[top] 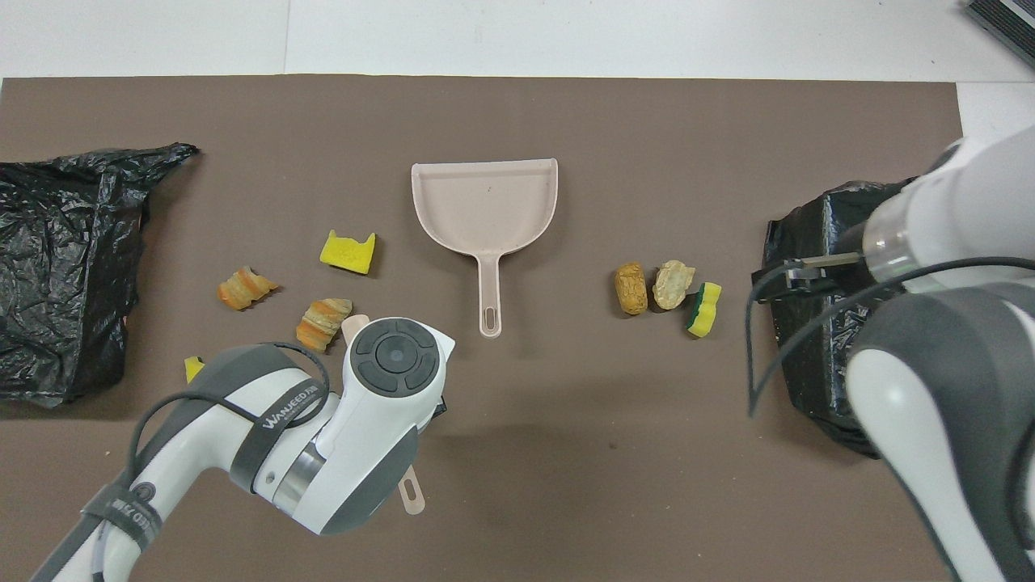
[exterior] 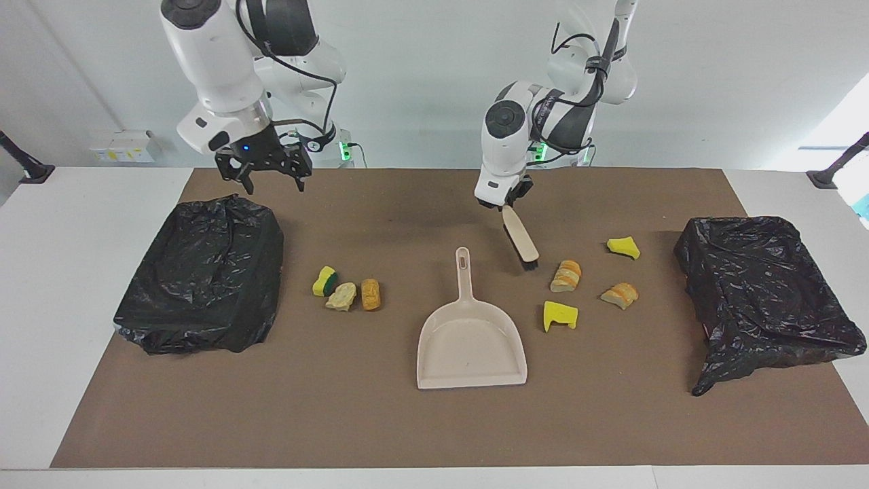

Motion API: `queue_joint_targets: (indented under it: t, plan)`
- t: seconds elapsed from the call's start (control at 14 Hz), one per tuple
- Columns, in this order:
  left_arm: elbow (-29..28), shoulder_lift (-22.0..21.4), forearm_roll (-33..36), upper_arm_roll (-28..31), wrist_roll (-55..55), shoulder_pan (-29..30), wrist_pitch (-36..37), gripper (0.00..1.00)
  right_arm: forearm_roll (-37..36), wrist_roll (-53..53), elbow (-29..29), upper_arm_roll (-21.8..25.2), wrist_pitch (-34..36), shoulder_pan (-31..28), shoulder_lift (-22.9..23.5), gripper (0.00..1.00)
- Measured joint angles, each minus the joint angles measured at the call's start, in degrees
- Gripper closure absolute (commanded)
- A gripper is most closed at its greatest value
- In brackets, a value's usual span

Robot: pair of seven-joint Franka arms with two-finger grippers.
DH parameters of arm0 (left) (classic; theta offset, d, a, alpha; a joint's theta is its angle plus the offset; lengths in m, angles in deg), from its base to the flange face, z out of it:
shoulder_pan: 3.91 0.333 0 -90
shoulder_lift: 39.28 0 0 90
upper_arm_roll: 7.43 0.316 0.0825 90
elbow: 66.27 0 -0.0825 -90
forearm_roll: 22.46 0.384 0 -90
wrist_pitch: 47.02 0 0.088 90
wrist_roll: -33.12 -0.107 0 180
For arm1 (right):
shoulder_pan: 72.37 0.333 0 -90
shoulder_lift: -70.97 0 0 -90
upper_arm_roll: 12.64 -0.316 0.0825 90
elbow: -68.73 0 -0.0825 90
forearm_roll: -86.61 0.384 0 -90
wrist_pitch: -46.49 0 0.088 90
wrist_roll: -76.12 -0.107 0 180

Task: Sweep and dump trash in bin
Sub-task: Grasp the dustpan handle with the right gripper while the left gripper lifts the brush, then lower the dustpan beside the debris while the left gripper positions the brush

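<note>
Left claw (exterior: 505, 202) clamped on a brush (exterior: 521, 238) tilted over the mat (exterior: 407, 421) near a bread chunk (exterior: 566, 275), right claw (exterior: 271, 176) spread apart above a black bin (exterior: 204, 272), trash scraps on the worktop either side of the dustpan (exterior: 471, 346), three in a row (exterior: 347, 290), four nearer the other bin (exterior: 764, 292)

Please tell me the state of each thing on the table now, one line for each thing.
brush: held tilted by the shut left gripper, bristles near a bread chunk.
dustpan: flat on the mat, empty, untouched.
trash scraps: seven, all on the mat, none in the dustpan.
two black-bagged bins: at the table's ends, no scrap seen in them.
right gripper: open, holding nothing.
</note>
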Motion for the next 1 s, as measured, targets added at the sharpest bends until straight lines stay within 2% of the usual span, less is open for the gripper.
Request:
queue_joint_targets:
  t: [0.29,0.57,0.78,1.0]
  plan:
    - [1.59,0.01,5.12,0.03,3.84,5.52,7.88,1.00,1.70,-7.40,-1.02,-0.29,-9.23,5.46,9.32,0.00]
    - [1.94,-0.28,5.60,0.12,6.24,13.33,13.72,1.00,5.30,-13.00,-6.70,-0.38,-14.88,9.05,19.06,0.00]
    - [-0.47,-1.10,5.87,0.08,5.45,18.47,12.98,1.00,7.09,-16.82,-12.97,-0.73,-16.61,10.61,24.93,0.00]
    - [-5.76,-2.92,5.95,0.04,-1.17,23.72,7.82,1.00,6.13,-20.44,-19.48,-1.01,-16.61,15.33,31.28,0.00]
